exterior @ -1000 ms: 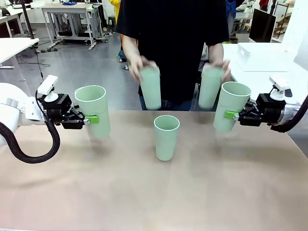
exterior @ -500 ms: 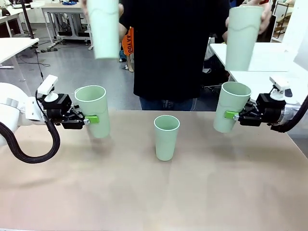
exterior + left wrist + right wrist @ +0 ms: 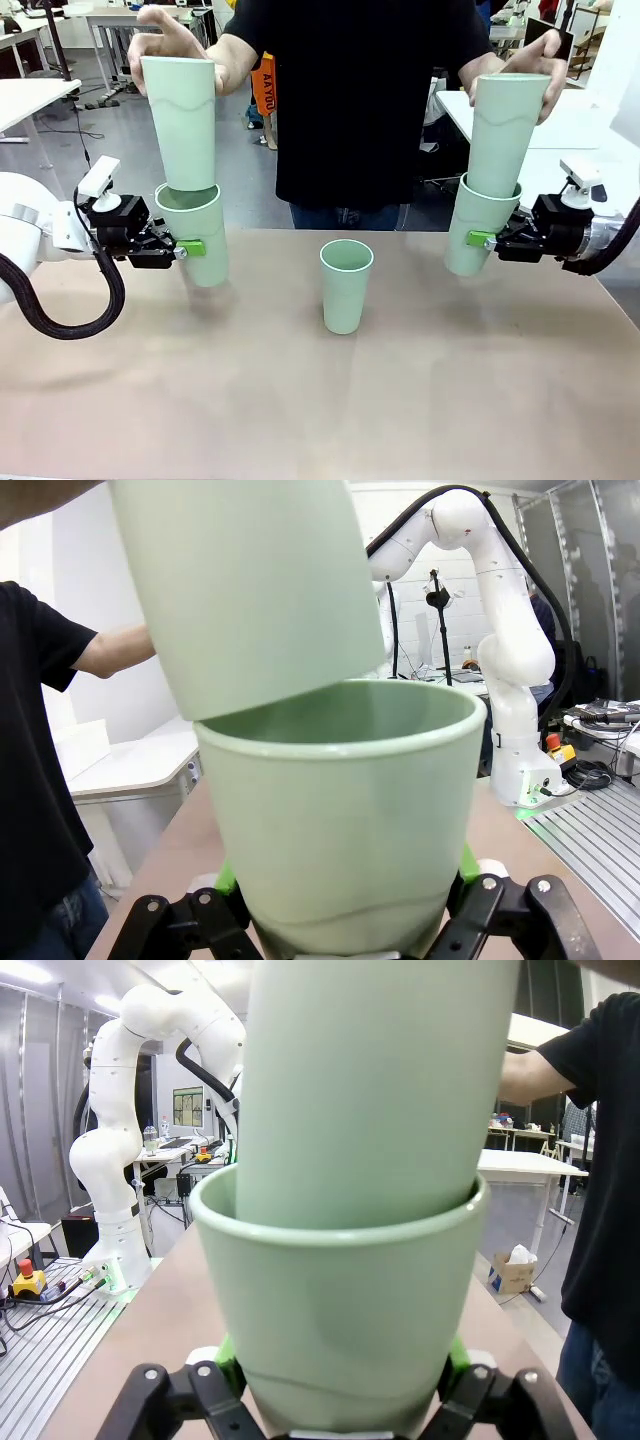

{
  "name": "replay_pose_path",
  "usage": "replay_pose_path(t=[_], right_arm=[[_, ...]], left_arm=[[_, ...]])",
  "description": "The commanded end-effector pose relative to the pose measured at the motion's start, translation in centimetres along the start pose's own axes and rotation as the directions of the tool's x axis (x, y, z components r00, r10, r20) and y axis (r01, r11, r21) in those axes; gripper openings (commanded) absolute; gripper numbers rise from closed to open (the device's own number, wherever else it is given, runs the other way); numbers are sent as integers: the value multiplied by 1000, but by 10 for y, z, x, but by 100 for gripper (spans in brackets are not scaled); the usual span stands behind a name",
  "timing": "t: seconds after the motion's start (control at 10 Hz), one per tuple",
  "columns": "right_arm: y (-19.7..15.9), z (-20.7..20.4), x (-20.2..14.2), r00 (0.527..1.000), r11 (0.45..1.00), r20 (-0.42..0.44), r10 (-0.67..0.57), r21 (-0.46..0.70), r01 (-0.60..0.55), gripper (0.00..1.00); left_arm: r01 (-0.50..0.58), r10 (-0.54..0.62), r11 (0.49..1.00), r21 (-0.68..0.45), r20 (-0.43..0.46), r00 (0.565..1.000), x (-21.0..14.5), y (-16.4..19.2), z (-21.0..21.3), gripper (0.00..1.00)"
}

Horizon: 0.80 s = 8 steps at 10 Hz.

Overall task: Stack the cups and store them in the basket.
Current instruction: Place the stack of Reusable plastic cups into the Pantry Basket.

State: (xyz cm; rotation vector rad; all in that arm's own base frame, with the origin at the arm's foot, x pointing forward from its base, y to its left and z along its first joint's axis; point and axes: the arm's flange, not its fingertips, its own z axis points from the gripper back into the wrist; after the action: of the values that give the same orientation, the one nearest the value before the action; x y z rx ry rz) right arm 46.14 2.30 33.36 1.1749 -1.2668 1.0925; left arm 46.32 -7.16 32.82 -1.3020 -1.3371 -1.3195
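- Left gripper (image 3: pixel 190 248): enters level from the left. Its green-padded fingers are closed on the lower wall of the left cup (image 3: pixel 205 215), which is upright, mouth up.
- Upper left cup (image 3: pixel 182 120): held near its rim by one hand (image 3: pixel 188 40) of the person (image 3: pixel 360 120). Its base sits at the mouth of the left cup; the left wrist view shows it tilted and barely entered.
- Right gripper (image 3: pixel 478 239): enters level from the right. Its fingers are clamped on the lower wall of the right cup (image 3: pixel 490 215), also upright, mouth up.
- Upper right cup (image 3: pixel 508 130): held at its rim by the person's other hand (image 3: pixel 532 64). Its base is inside the right cup, as the right wrist view confirms.
- Middle cup (image 3: pixel 346 285): free-standing and upright on the table (image 3: pixel 300 410), between the two grippers and well apart from both.
- Surroundings: the person, in a black shirt, stands at the far edge directly behind the middle cup. A white side table (image 3: pixel 545 130) lies beyond the right gripper, and desks (image 3: pixel 140 20) stand far off at the left. The left wrist view shows the right arm (image 3: pixel 508 650) across the table; the right wrist view shows the left arm (image 3: pixel 105 1160).
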Motion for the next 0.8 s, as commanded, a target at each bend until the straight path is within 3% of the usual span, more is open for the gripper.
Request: replay_pose_path(t=[0.0,0.7], right_arm=[[-2,-2,3,1000,1000,7,7,-18,-6,85],[-2,-2,3,1000,1000,7,7,-18,-6,85]], left_arm=[[10,-10,1000,-4,1,1000,4,0,-1,87],[10,-10,1000,-4,1,1000,4,0,-1,87]])
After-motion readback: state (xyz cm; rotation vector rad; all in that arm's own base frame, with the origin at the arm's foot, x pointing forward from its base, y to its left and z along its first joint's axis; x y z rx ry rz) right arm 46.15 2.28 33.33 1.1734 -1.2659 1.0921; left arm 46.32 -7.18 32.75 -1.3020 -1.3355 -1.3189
